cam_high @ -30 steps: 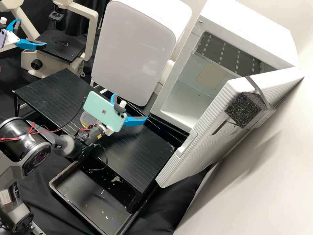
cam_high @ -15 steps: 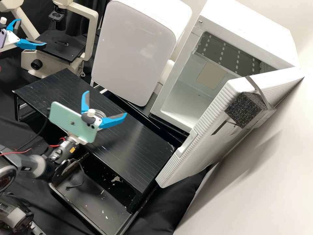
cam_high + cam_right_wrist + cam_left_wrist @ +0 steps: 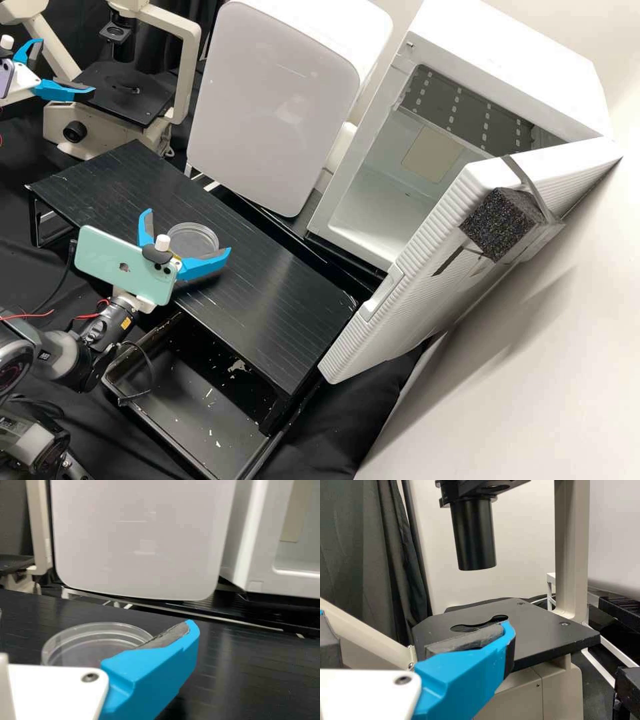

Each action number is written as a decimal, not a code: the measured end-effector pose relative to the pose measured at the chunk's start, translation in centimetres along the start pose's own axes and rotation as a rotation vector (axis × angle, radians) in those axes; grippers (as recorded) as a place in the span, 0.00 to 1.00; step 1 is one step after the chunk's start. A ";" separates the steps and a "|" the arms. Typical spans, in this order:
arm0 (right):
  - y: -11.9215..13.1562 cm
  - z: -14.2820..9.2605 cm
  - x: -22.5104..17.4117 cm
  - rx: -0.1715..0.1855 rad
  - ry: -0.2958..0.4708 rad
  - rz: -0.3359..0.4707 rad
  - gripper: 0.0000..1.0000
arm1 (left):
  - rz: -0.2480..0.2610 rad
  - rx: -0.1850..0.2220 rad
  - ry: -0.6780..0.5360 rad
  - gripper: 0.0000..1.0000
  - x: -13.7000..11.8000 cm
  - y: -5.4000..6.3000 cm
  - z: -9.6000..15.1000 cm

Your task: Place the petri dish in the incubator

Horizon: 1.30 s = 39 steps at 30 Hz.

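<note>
The petri dish (image 3: pixel 197 239) lies flat on the black counter (image 3: pixel 280 320), between the spread fingers of the right gripper (image 3: pixel 187 233) as the high view has it; whether either finger touches it I cannot tell. In the right wrist view the clear round dish sits behind one blue finger (image 3: pixel 155 675), whose grey pad overlaps part of its rim. The right gripper's fingers stand wide apart, and a green phone (image 3: pixel 120 263) is mounted behind them.

Beyond the right gripper's fingertips, past the counter's far edge, stands a white unit with a flat pale front (image 3: pixel 273 107). Farther off and to the right of that gripper is the incubator (image 3: pixel 513 73), its ribbed door (image 3: pixel 400 287) standing open, with a dark foam block (image 3: pixel 500 223) strapped on. A black tray (image 3: pixel 180 393) is lower than the right gripper.

Well apart from the dish, the left gripper (image 3: pixel 65 67) has its fingers apart near the microscope (image 3: pixel 189 73), whose black stage (image 3: pixel 123 100) lies ahead of it.
</note>
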 end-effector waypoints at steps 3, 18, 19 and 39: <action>0.0 0.1 0.0 0.000 -0.003 0.003 1.00 | 0.000 0.000 0.000 1.00 0.0 0.0 0.0; -1.5 0.5 0.9 -0.024 -0.022 -0.068 1.00 | 0.000 0.000 0.000 1.00 0.0 0.0 0.0; -1.4 0.6 1.1 -0.025 -0.028 -0.061 1.00 | 0.000 0.000 0.000 1.00 0.0 0.0 0.0; -0.5 1.8 1.4 -0.013 -0.076 -0.027 1.00 | 0.000 0.000 0.000 1.00 0.0 0.0 0.0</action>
